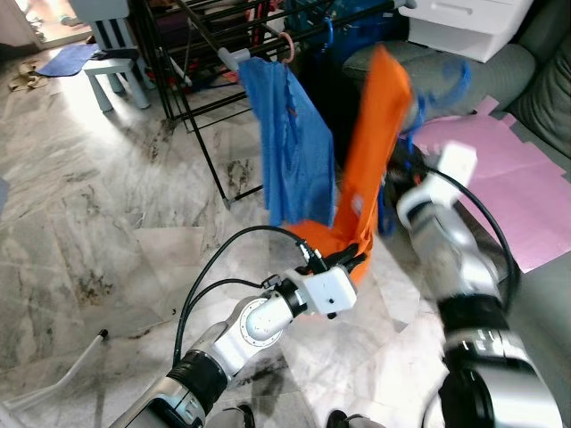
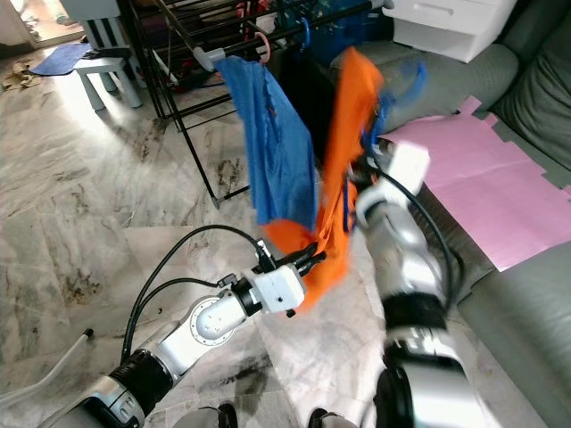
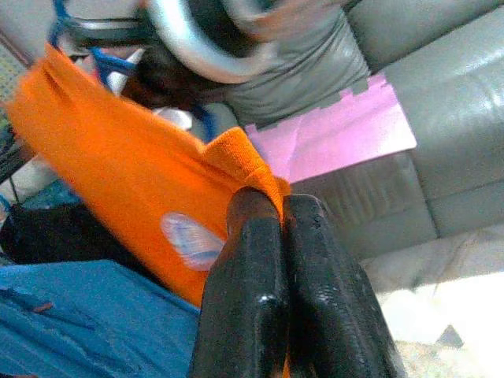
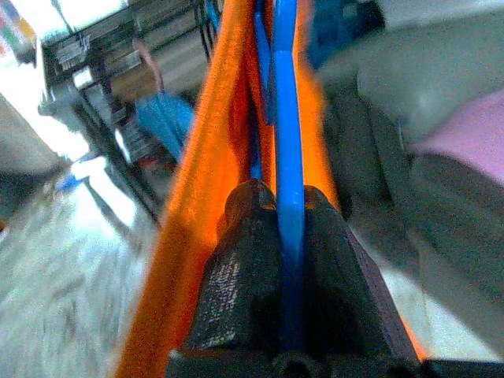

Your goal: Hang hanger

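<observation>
We hold one orange shirt [image 1: 375, 134] on one blue hanger [image 4: 288, 157] in the air between the black drying rack [image 1: 205, 107] and the grey sofa [image 1: 535, 80], the hook not yet on a rail. The right gripper [image 4: 289, 236] is clamped on the hanger's blue bar, its two fingers pressed against either side. The left gripper [image 3: 282, 260] is pinched on the shirt's lower hem, keeping the cloth stretched downward. We judge the task partly done: the garment is lifted and carried near the rack, and what remains is to raise the hook over a rail, settle it, and let go with both grippers. One blue shirt [image 1: 290, 143] already hangs from the rack on a pink hanger [image 1: 287, 45]; one pink sheet [image 1: 508, 178] lies over the sofa.
</observation>
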`<state>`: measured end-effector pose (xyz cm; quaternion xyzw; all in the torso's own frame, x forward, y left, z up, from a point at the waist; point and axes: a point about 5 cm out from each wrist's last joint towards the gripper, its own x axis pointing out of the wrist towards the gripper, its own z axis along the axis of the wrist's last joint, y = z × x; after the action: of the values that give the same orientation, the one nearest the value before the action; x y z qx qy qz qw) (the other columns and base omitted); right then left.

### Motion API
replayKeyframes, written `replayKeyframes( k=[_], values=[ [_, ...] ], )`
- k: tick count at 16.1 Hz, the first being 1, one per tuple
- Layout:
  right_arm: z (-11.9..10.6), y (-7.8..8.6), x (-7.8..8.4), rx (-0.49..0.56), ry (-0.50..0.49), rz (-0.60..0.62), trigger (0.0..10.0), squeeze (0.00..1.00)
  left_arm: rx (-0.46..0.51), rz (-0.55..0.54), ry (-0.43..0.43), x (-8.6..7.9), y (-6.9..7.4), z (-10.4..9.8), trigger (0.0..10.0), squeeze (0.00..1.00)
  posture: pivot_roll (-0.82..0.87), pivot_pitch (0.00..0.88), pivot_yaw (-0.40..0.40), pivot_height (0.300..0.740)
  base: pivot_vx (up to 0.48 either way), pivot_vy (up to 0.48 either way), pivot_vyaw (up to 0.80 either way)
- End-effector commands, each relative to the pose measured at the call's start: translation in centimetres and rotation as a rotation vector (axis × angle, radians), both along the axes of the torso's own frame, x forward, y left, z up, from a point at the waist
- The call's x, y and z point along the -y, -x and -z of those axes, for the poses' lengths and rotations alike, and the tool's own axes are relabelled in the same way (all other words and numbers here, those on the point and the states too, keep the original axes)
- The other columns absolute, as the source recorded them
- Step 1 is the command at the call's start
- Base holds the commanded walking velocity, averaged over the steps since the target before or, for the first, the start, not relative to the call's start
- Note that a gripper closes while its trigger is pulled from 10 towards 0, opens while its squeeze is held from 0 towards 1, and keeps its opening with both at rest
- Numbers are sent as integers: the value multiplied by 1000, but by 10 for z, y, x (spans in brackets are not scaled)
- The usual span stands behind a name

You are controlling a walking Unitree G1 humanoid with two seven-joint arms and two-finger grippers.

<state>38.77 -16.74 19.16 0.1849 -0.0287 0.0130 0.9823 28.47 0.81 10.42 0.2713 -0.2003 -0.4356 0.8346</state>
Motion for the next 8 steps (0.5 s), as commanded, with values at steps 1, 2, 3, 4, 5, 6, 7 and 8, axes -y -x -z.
replayKeyframes(
  k=[1, 2, 3, 4, 5, 6, 7, 8],
  values=[
    [-26, -5, 5, 105, -42, 62, 10000, 0, -48, 53, -48, 0, 9, 12, 10000, 0, -60, 113, 19, 740, 0, 0, 0],
    [-33, -7, 2, 123, -66, 61, 10000, 0, -65, 85, -59, 2, 13, 14, 10000, 0, -58, 112, 17, 740, 0, 0, 0],
    [-40, -10, -10, 136, -74, -8, 10000, 0, -67, 101, -70, 3, 15, 15, 10000, 0, -56, 110, 16, 740, 0, 0, 0],
    [-45, -8, -26, 166, -25, -103, 10000, 0, -75, 100, -75, 4, 16, 16, 10000, 0, -57, 109, 14, 740, 0, 0, 0],
    [-42, -2, -43, 201, 97, -194, 10000, 0, -125, 96, -74, 4, 15, 19, 10000, 0, -57, 108, 9, 740, 0, 0, 0],
    [-37, 1, -48, 212, 124, -219, 10000, 0, -157, 101, -78, 5, 15, 21, 10000, 820, -57, 108, 6, 740, 0, 0, 0],
    [-29, 5, -48, 217, 147, -234, 10000, 0, -198, 117, -73, 6, 16, 23, 10000, 1000, -57, 108, 6, 740, 0, 0, 0],
    [-25, 6, -46, 211, 140, -235, 10000, 0, -199, 118, -70, 6, 17, 22, 10000, 1000, -57, 108, 6, 740, 0, 0, 0]
  ],
)
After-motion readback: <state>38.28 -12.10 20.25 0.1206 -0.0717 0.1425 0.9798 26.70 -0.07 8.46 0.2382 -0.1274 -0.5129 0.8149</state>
